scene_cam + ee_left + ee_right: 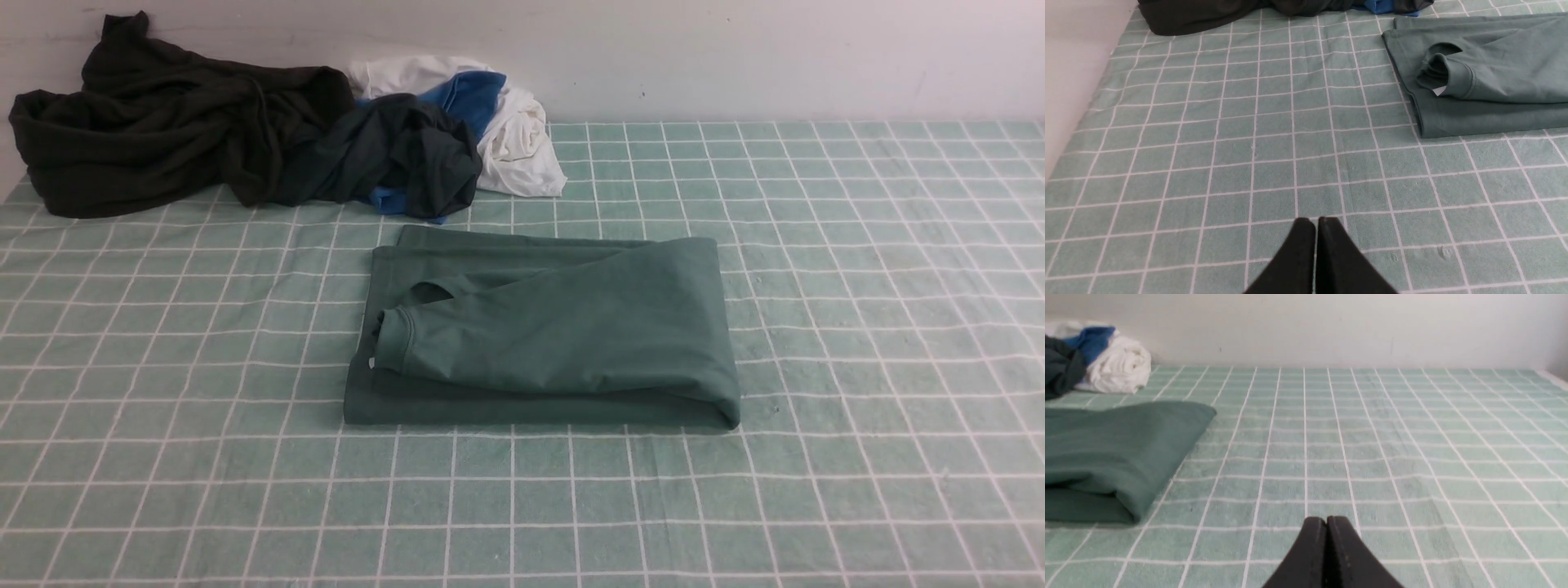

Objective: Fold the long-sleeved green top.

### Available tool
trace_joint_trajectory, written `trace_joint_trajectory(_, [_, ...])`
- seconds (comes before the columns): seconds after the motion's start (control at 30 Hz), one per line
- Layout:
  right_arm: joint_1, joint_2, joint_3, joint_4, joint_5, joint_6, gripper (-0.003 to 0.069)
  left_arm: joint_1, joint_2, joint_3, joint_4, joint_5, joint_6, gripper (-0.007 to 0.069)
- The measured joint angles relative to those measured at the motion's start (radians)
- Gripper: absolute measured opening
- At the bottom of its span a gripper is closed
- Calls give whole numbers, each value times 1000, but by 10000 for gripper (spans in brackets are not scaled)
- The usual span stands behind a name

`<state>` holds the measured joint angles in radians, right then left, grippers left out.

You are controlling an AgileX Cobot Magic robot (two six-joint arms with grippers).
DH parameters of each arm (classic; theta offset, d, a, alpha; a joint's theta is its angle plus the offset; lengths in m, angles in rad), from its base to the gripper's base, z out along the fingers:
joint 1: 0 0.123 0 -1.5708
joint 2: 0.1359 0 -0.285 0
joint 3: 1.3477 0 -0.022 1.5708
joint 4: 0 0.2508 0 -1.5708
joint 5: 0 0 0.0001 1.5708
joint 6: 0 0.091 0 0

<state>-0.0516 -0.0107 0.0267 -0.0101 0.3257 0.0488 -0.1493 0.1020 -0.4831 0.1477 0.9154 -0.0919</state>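
Left tool (1316, 222): clenched, empty, well above bare checked surface (1208, 163). Top (1486, 81) sits ahead of it and off to its right, well apart. Dark clothes heap (204, 131) lies far beyond it at the wall.

Top is already a flat rectangle mid-surface, one cuffed sleeve (396, 335) laid across on top, white label peeking beside the cuff. Judgement: folding looks done or one fold short. If another fold is wanted, both tools must open, reach in to the top's edges and pinch.

Right tool (1327, 522): clenched, empty, well above surface; top ahead and to its left, apart. Arms not visible in front view, so apparently pulled back.
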Motion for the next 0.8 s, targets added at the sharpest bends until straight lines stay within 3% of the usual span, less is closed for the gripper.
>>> trace_joint_trajectory(0.8, [0,0,-3,-6,28,1,-14,0,0,0,0,0,0,-3])
